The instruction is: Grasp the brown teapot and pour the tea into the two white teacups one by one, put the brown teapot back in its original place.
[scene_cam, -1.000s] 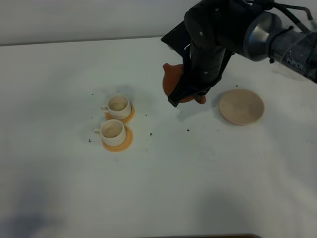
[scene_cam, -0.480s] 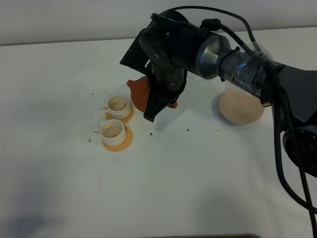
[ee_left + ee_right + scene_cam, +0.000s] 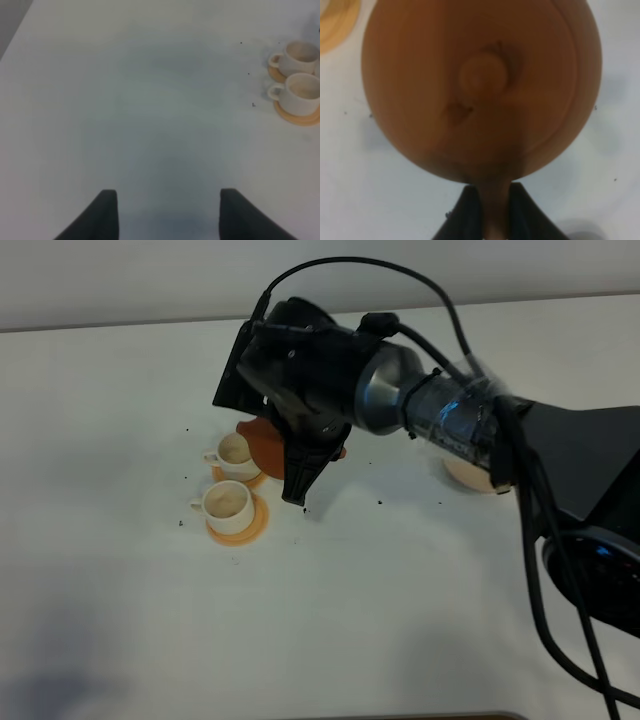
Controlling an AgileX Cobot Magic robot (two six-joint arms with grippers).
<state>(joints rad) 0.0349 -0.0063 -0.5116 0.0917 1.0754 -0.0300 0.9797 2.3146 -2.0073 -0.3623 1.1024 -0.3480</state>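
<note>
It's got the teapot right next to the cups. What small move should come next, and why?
Probably nudge the teapot sideways until its spout sits over the far cup, ready to tip. The right gripper is shut on the teapot, which hangs just beside that cup rather than over it. The far cup and the near cup both look empty, so pouring seems not yet begun.

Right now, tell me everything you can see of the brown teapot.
The brown teapot is a squat, round pot of matte orange-brown clay with a knobbed lid. The right pincer is shut on its handle and seems to hold it off the white table. In the high view the arm hides most of it. It hangs close beside the farther white teacup. I can't make out its spout, and no tea shows.
</note>
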